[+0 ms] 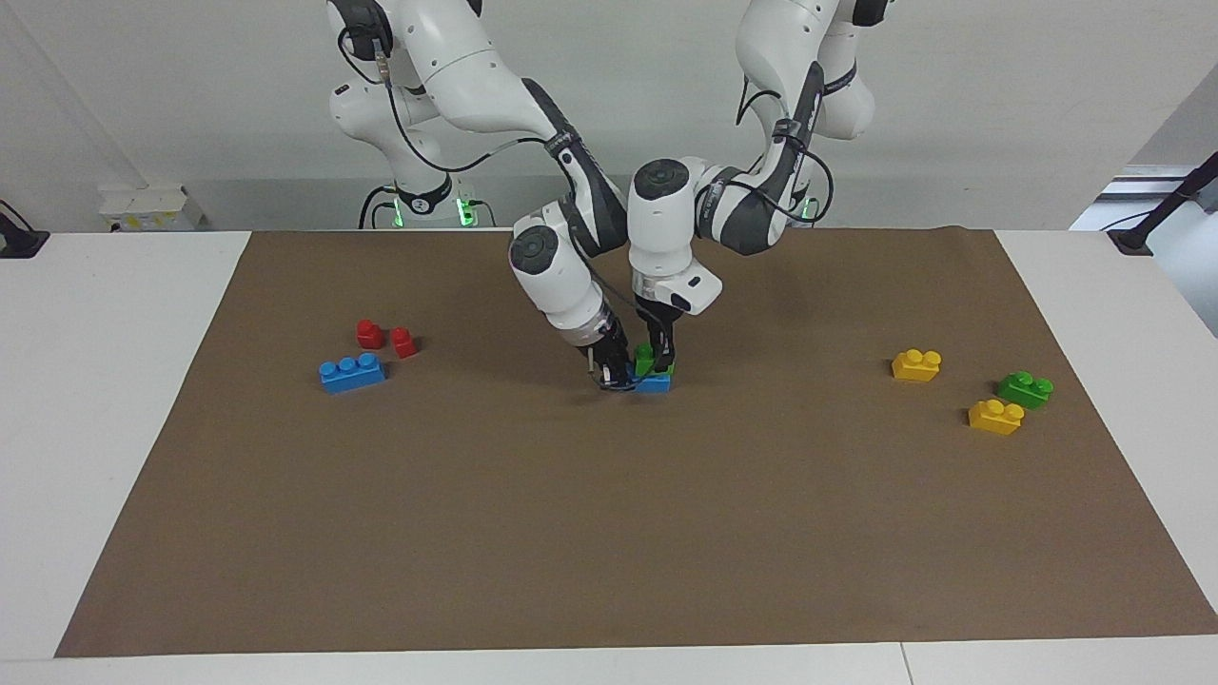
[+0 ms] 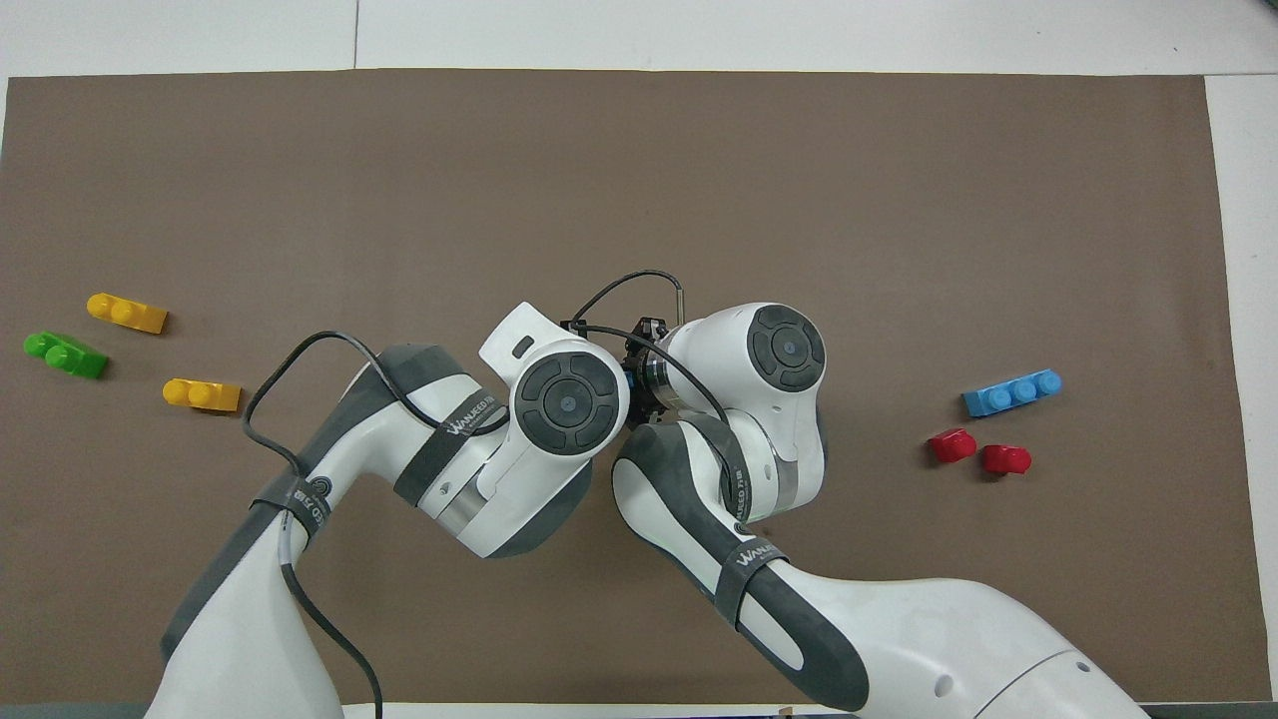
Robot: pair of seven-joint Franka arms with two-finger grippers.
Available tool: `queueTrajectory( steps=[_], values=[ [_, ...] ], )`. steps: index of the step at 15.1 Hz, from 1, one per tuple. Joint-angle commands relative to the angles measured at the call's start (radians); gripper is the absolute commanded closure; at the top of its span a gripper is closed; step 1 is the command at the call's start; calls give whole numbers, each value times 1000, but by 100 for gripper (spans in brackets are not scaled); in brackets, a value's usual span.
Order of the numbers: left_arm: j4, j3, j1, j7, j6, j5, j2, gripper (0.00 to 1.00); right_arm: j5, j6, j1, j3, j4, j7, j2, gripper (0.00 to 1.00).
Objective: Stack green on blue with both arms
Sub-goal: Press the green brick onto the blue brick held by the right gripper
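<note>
Two arms meet over the middle of the brown mat [image 1: 609,533] on the table [image 1: 114,400], and the stack is being made right there. The blue brick [image 1: 655,383] lies flat on the mat, and the green brick [image 1: 647,360] sits on top of it, at the end toward the left arm; whether its studs are fully seated I cannot tell.

The left gripper [image 1: 663,357] comes straight down on the green brick, its dark fingers [image 1: 670,344] clenched on the brick's sides. The right gripper [image 1: 614,373] leans in at a tilt and is low at the blue brick's other end, touching or just beside it; it looks to be steadying that brick, but I cannot tell whether its fingers grip it or merely rest there.

Both bricks look like light, hard, hollow plastic, smooth enough to slip if pinched near an edge. I would judge the flat side walls the place to hold them, leaving the studs free, and pressing straight down so nothing tips.

Measured from the blue brick in the middle, a second blue brick [image 1: 352,372] and two red bricks [image 1: 385,338] lie well apart toward the right arm's end, while a spare green brick [image 1: 1025,389] and two yellow bricks [image 1: 954,390] lie well apart toward the left arm's end.
</note>
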State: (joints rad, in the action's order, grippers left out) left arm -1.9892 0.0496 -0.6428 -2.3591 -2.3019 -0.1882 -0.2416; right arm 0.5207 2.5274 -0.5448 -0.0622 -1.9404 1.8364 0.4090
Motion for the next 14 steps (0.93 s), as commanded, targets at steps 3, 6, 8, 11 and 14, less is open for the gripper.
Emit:
queueTrajectory(
  steps=[3, 6, 8, 11, 14],
  values=[
    [-14, -14, -20, -37, -4, -11, -15, 100, -24, 10, 5, 4, -31, 24, -4, 100],
    [-8, -16, -12, -29, 21, -14, -13, 0, -24, 11, 6, 4, -31, 24, -4, 100],
    [-7, -16, -11, -20, 24, -16, -8, 0, -24, 10, 6, 4, -31, 24, -4, 100],
    [-7, -17, -11, 14, 47, -16, 5, 0, -24, 8, 11, 4, -31, 24, -4, 82],
    [-7, -19, 20, 78, 76, -16, 36, 0, -24, 4, 19, 4, -28, 23, -4, 35]
  ],
)
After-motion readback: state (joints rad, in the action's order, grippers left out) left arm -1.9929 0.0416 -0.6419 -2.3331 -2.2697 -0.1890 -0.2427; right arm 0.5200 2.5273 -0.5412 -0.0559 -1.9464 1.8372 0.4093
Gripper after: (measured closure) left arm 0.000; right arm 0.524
